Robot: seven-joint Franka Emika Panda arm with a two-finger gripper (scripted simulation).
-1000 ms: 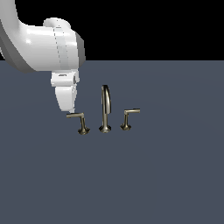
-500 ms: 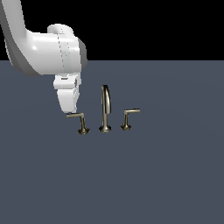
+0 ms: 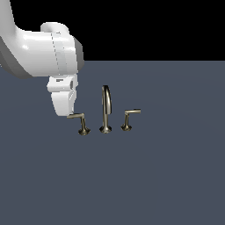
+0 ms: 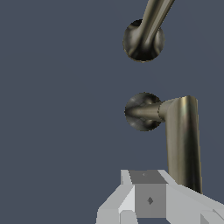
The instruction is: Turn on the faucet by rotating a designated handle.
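The brass faucet stands mid-scene in the exterior view, with its tall arched spout in the middle. The handle is the lever on the exterior view's left; its thin arm points left from its post. The smaller twin lever is on the right. My gripper hangs just left of the handle, its tip against the free end of the lever arm. In the wrist view the handle runs down to my fingers, which look closed together and hold nothing. The spout base lies beyond.
The faucet sits on a flat dark grey-blue surface. The white arm comes in from the exterior view's upper left. Nothing else shows.
The arm has shifted a little to the exterior view's left and the gripper has settled slightly lower at the lever's end. The handle has barely moved.
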